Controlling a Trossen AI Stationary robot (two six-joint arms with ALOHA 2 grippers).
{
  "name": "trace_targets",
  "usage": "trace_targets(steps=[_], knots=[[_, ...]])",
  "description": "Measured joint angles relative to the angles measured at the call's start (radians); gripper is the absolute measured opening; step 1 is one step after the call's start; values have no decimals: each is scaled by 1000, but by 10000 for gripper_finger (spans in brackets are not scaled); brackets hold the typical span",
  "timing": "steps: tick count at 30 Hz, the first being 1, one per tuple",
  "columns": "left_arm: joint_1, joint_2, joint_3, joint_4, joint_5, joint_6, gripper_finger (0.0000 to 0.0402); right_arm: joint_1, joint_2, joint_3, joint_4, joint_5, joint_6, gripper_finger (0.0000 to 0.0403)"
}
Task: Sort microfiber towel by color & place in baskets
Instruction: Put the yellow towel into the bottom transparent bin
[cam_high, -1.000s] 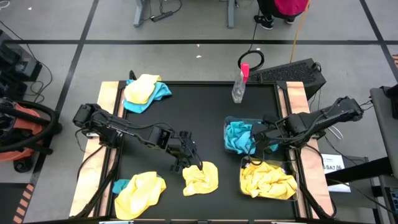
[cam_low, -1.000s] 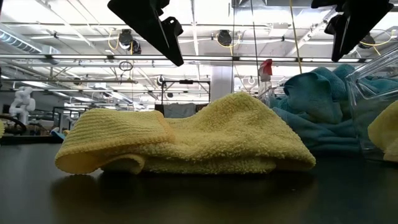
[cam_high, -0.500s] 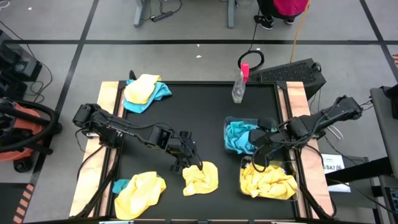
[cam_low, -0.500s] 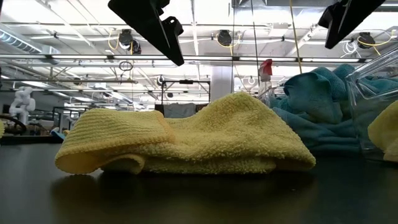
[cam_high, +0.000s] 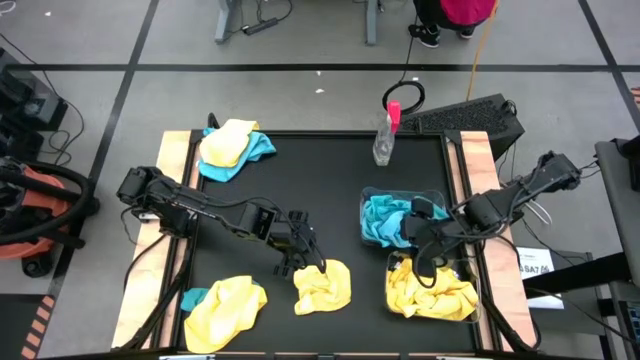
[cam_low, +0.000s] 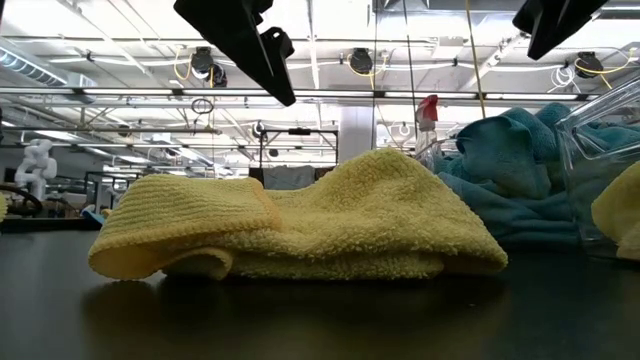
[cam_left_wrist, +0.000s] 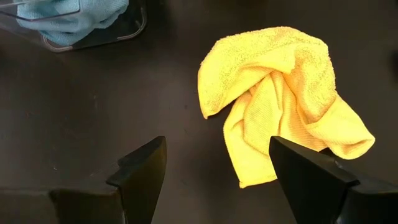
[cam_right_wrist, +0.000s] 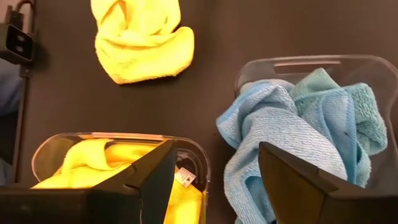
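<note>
The left gripper (cam_high: 303, 262), jaws wide apart and empty, hovers just above the crumpled yellow towel (cam_high: 323, 285). The right gripper (cam_high: 418, 243), open and holding nothing, hangs between the blue-towel basket (cam_high: 371, 196) and the yellow-towel basket (cam_high: 473, 312).

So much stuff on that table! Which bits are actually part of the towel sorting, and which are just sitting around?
Part of the job:
- yellow towel near the left end effector
- towel piles
- tub of blue towels
- tub of yellow towels
- right end effector, over the tubs

Just lying about:
- spray bottle
- keyboard
</note>
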Motion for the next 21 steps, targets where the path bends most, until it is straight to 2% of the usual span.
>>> trace_targets(steps=[21], knots=[[-1, 0, 0, 67, 0, -17, 290, 94, 14, 0, 184, 57, -66, 220]])
